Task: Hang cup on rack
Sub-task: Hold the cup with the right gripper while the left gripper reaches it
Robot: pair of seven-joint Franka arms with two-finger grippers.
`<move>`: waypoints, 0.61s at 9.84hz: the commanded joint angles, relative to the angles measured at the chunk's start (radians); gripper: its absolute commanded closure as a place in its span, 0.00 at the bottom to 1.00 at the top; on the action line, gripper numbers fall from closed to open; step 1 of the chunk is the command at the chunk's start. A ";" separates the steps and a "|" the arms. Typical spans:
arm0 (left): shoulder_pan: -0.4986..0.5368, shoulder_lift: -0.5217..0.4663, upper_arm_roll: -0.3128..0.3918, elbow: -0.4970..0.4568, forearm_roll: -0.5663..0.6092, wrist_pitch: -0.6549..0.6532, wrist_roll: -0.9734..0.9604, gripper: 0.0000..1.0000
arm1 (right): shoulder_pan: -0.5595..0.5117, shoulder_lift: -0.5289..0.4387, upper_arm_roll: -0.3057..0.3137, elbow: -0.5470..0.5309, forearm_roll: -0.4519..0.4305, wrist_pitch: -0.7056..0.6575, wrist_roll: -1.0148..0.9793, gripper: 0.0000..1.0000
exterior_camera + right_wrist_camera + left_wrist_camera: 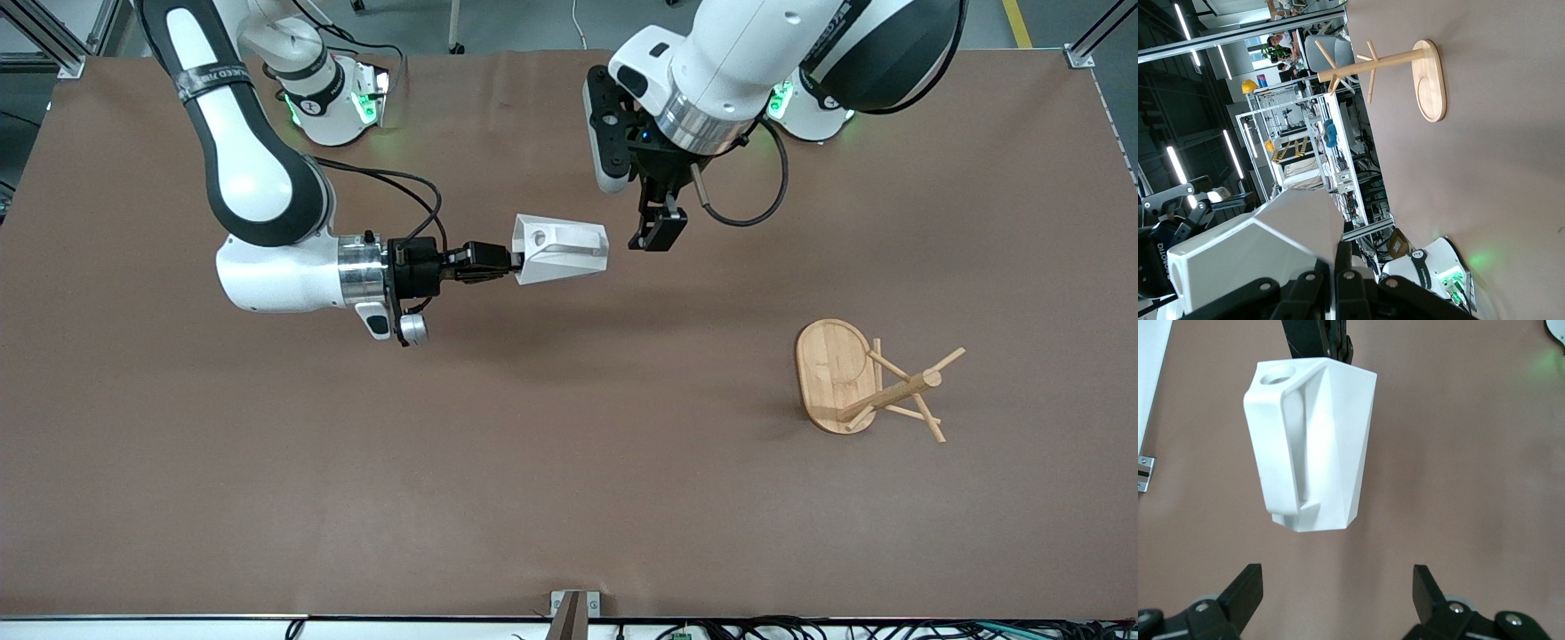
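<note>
Cup (562, 249): white, faceted, rigid and probably light with smooth, slip-prone faces; held on its side in the air over mid-table, the right gripper (514, 260) clamped on its rim. Left gripper (656, 233): fingers apart, empty, poised just beside the cup's base; best taken across the flat side faces, leaving the holed handle tab free. Rack (867, 380): bamboo, upright toward the left arm's end of the table, well apart from the cup.

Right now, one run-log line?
right pincer: shut on white faceted cup | left pincer: open beside cup | bamboo rack: bare
</note>
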 commanded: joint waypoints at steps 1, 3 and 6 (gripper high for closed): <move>-0.002 0.056 -0.001 0.026 -0.023 0.002 0.006 0.01 | -0.003 -0.010 0.012 -0.010 0.026 -0.018 -0.008 0.99; -0.011 0.080 -0.001 0.051 -0.023 0.002 -0.003 0.01 | -0.006 -0.010 0.029 -0.010 0.027 -0.018 -0.008 0.99; -0.014 0.094 -0.001 0.054 -0.023 0.024 0.003 0.02 | -0.006 -0.010 0.035 -0.005 0.026 -0.027 -0.008 0.99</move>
